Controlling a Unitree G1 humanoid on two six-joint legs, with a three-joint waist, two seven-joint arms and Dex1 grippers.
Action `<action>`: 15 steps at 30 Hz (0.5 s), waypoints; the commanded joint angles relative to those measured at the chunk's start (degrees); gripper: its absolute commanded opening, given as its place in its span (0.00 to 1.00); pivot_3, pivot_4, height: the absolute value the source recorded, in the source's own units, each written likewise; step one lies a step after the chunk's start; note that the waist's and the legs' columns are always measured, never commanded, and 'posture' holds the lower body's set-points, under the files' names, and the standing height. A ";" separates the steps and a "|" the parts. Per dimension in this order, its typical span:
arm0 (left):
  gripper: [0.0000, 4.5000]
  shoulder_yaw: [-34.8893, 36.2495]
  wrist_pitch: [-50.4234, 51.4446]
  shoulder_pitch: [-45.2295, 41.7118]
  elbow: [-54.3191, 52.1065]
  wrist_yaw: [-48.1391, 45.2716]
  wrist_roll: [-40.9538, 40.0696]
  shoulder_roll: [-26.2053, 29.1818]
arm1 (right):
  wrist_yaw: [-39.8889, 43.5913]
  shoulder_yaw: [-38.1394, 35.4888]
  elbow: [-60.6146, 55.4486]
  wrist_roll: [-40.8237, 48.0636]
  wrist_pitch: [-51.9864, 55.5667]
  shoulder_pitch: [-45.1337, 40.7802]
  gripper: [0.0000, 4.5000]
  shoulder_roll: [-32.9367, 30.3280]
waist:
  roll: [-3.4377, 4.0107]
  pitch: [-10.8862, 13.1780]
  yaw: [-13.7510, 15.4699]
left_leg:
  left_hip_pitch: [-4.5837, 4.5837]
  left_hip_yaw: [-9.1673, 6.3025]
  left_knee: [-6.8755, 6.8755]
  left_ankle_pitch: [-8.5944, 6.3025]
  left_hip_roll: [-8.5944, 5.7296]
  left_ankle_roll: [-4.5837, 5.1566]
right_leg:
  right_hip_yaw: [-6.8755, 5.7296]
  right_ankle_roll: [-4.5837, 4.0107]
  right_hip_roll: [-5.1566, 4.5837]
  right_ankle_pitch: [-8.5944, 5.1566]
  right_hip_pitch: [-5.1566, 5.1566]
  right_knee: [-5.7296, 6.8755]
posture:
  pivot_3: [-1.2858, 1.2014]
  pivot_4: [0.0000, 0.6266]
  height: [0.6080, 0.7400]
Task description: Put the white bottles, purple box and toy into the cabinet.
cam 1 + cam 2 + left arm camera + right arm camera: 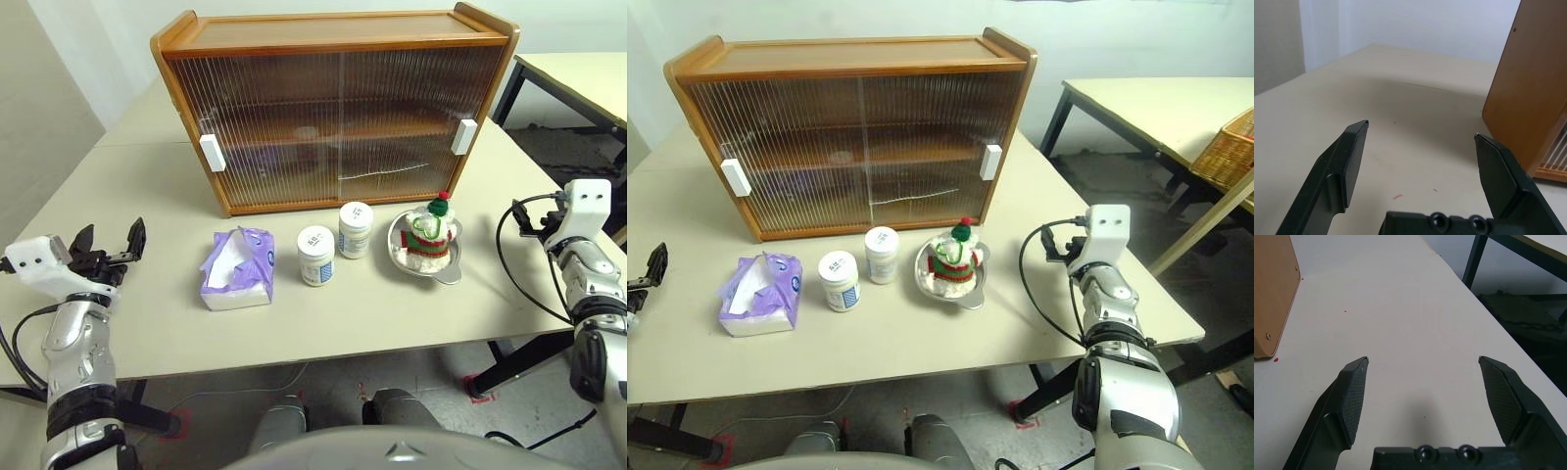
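Note:
The orange-brown cabinet (338,113) stands at the back of the table, its ribbed sliding doors shut. In front of it lie the purple box (237,268), then two white bottles (315,256) (355,229), then the toy (429,233) sitting in a steel bowl (448,268). My left gripper (110,242) hovers open and empty at the table's left side, well left of the purple box; the left wrist view shows its fingers (1352,156) wide apart. My right gripper (1422,360) is open and empty over the table's right end, right of the toy.
The cabinet's side panel (1523,88) lies ahead of the left gripper. The table's right edge (1484,318) runs close beside the right gripper. A second table (578,78) stands at the back right, and a wicker basket (1229,147) sits there.

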 commanded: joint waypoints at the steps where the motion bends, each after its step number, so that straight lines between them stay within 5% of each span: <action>1: 0.99 0.49 -1.47 -2.39 4.29 -0.91 0.00 1.37 | -0.26 -0.53 0.46 0.33 -0.58 0.07 1.00 0.37 | 0.00 0.00 0.00 | 0.00 0.00 0.00 0.00 0.00 -0.01 | 0.01 0.00 0.00 0.00 0.00 0.00 | 0.47 0.00 1.00; 15: 0.99 0.33 -6.45 -6.03 13.29 -4.18 -0.01 2.89 | 6.46 -1.13 -5.53 3.22 -1.35 -2.77 1.00 -0.23 | 0.02 0.00 -0.73 | 0.23 0.39 -0.01 0.00 -0.02 0.01 | 0.91 0.27 0.25 0.09 0.05 0.02 | 0.47 0.00 1.00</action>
